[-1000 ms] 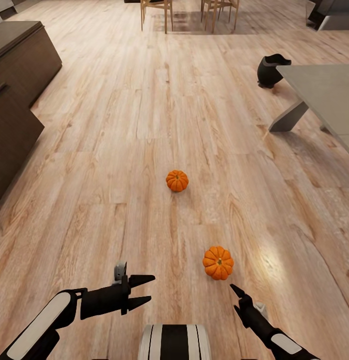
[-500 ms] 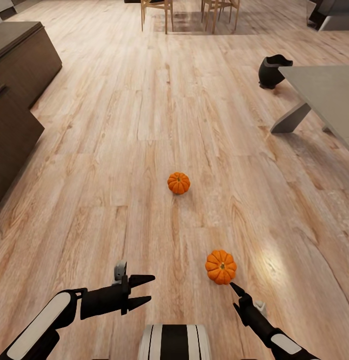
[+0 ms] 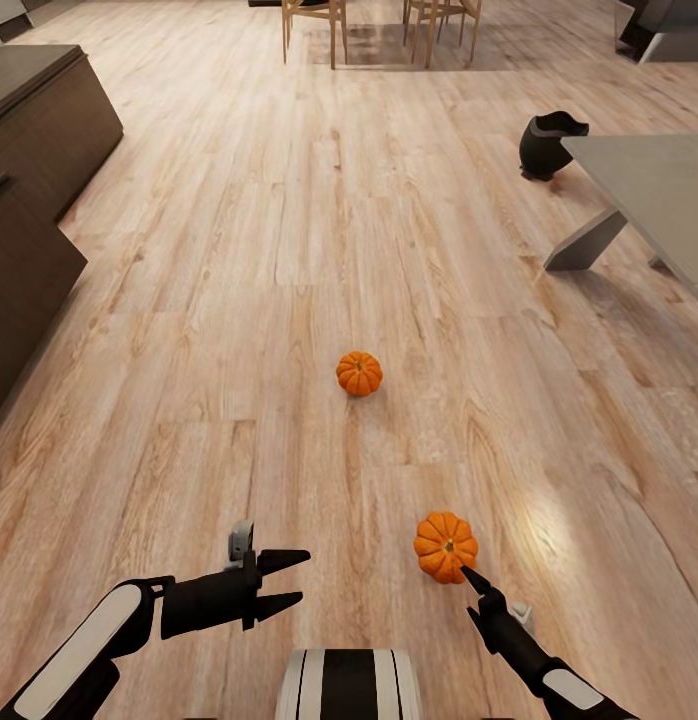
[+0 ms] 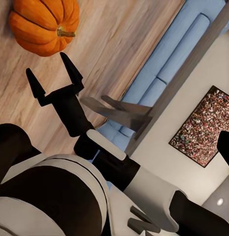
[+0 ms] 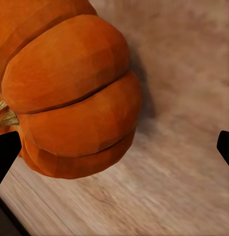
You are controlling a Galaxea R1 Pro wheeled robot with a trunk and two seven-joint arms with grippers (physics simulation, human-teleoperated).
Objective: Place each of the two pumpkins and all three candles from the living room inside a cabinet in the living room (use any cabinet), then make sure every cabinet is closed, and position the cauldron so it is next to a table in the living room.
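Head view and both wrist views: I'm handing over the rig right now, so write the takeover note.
Left pincer: open, empty, held above the floor.
Right pincer: open, at the near pumpkin, not gripping it.
Far pumpkin sits on the floor ahead.
Cauldron stands by the table corner.
Cabinet at left.
Left to do: store both pumpkins and the candles, close the cabinets.

Both arms reached forward low at the near edge of the head view, on either side of the striped trunk top. The left end effector (image 3: pixel 289 578) was held level and pointed right, its two dark fingers spread apart with nothing between them. The right end effector (image 3: pixel 476 598) angled up and to the far left, black forearm behind it; its fingertips (image 5: pixel 6 152) stood wide apart in the right wrist view.
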